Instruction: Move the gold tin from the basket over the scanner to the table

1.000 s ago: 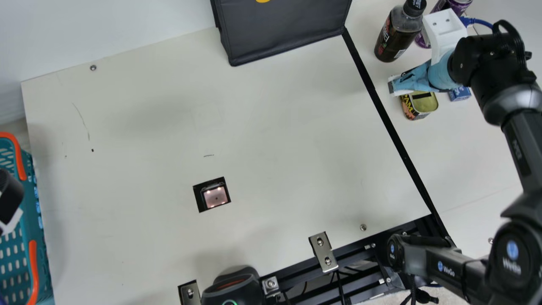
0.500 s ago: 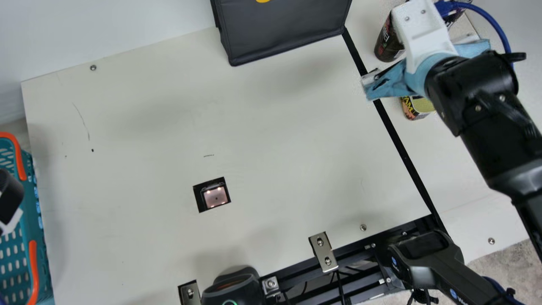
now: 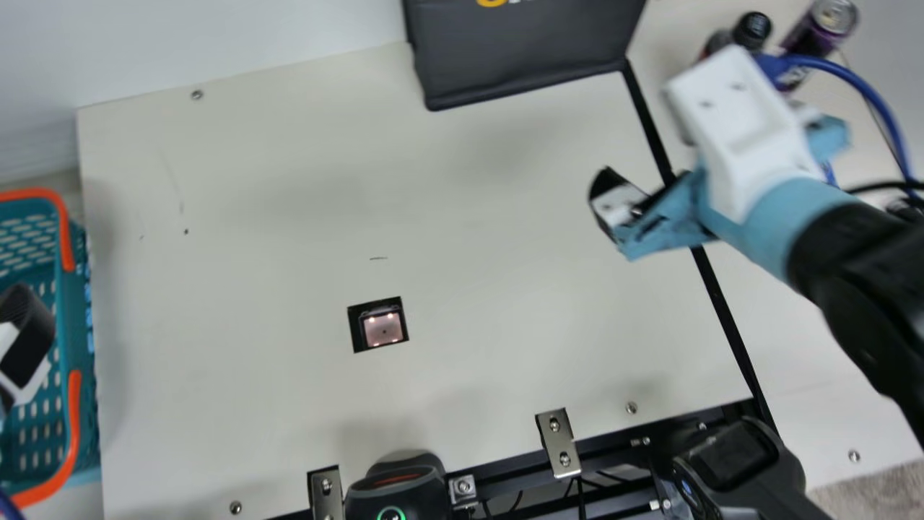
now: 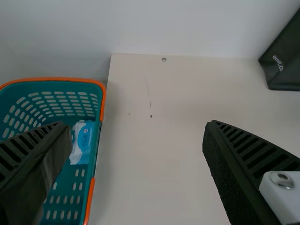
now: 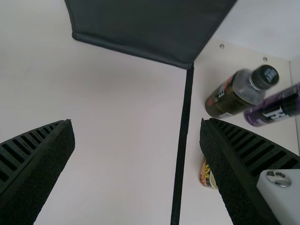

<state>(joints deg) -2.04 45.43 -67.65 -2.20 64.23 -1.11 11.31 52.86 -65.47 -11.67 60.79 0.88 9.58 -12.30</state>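
Observation:
At the main view's left edge my left gripper (image 3: 27, 343) hangs over the teal basket (image 3: 66, 339). In the left wrist view that gripper (image 4: 135, 125) is open and holds nothing. My right gripper (image 3: 615, 211) is above the right part of the white board in the main view; the right wrist view has it (image 5: 137, 124) wide open, nothing between the fingers. A tin with a gold lid (image 5: 206, 174) stands beyond the black strip in the right wrist view, partly covered by one finger. The scanner window (image 3: 382, 328) glows in the board.
A blue and white packet (image 4: 82, 141) lies in the basket. Behind the board stands a black bag (image 3: 523, 50). A dark bottle (image 5: 236, 91) and a purple can (image 5: 276, 105) are at the back right. A black device (image 3: 395, 491) sits at the front edge.
My right gripper has swung from beside the tin, across the black strip, to above the board. The neck camera has turned slightly. My left gripper still hangs at the basket.

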